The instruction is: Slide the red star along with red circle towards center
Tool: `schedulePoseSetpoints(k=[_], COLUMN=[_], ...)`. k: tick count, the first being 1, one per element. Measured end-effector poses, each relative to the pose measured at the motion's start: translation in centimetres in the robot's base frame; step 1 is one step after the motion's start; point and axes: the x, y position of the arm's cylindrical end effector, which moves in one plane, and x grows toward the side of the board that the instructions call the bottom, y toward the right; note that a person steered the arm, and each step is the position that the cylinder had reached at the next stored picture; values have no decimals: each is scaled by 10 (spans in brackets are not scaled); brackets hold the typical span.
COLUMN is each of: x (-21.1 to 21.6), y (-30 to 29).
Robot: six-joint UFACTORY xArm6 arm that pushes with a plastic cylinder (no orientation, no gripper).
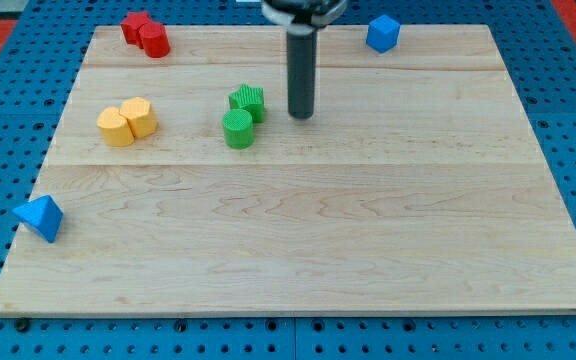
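The red star [134,26] and the red circle [154,40] sit touching each other at the board's top left corner, the circle just right of and below the star. My tip [301,116] stands on the board above its middle, far to the right of and below the red pair. It is just right of the green star [248,101] and does not touch any block.
A green circle [238,129] lies below the green star. Two yellow blocks [127,121] sit side by side at the left. A blue block [382,33] is at the top right, a blue triangle [39,217] at the left edge of the wooden board [368,230].
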Motion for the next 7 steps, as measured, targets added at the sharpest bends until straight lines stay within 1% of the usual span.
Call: schedulePoseSetpoints(k=[1, 2, 3, 4, 5, 7], x=[-38, 31, 86, 24, -47, -63], y=[-32, -52, -52, -30, -61, -259])
